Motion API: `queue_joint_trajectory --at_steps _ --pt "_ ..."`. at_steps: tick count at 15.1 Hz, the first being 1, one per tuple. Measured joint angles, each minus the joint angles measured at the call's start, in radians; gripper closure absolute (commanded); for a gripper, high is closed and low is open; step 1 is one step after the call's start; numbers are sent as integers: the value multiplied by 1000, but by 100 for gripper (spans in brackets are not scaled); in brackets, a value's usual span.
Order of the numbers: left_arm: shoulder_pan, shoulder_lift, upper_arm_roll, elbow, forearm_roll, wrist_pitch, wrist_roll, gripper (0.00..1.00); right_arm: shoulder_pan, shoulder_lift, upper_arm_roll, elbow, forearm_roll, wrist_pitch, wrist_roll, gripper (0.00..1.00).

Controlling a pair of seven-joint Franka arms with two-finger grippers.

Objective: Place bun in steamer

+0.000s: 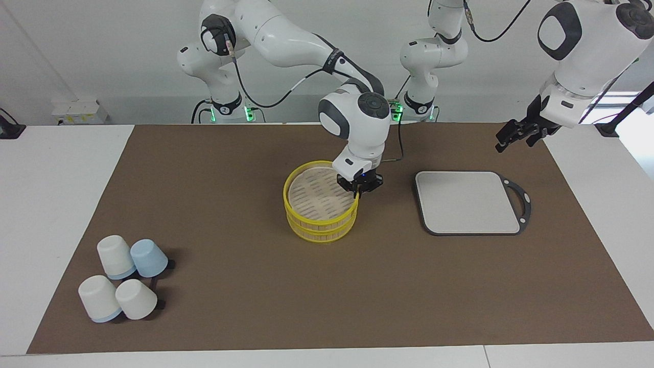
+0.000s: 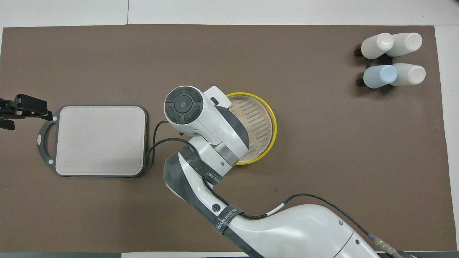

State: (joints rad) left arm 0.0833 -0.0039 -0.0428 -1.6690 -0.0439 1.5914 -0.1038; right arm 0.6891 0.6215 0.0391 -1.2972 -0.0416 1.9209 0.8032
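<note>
Right pincer (image 1: 359, 192) pinched shut at steamer (image 1: 320, 207) rim, seemingly gripping the rim or lid. Left pincer (image 1: 513, 136) open, empty, waiting above worktop (image 1: 245, 306) edge near grey board (image 1: 467, 202). Bun nowhere visible. Risk: tipping or dragging steamer through off-centre rim grip.

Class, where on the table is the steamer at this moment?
The steamer stands mid-table on the brown mat, beside the grey board and toward the right arm's end from it. The shut right gripper is at its rim.
</note>
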Motion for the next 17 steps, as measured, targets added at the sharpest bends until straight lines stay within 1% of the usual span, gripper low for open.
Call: queue_joint_trajectory --at_steps 3,5,7,9,12,15,17 --pt "0 0 0 0 0 0 0 0 0 -12 0 0 0 -5 0 0" --pt "0 0 0 0 0 0 0 0 -5 -44 -4 2 0 -20 0 0" --pt "0 0 -2 0 0 0 0 0 -33 -103 -13 3 0 -59 -1 0" --pt "0 0 -4 0 0 0 0 0 -95 -178 -15 3 0 -124 -49 0" --pt "-1 0 -5 0 0 0 0 0 -213 -266 -18 1 0 -234 -239 0" --pt "-1 0 -12 0 0 2 4 0 -339 -314 -20 -1 0 -327 -481 0" --pt "-1 0 -20 1 0 6 4 0 -437 -342 -21 -4 0 -375 -611 0"
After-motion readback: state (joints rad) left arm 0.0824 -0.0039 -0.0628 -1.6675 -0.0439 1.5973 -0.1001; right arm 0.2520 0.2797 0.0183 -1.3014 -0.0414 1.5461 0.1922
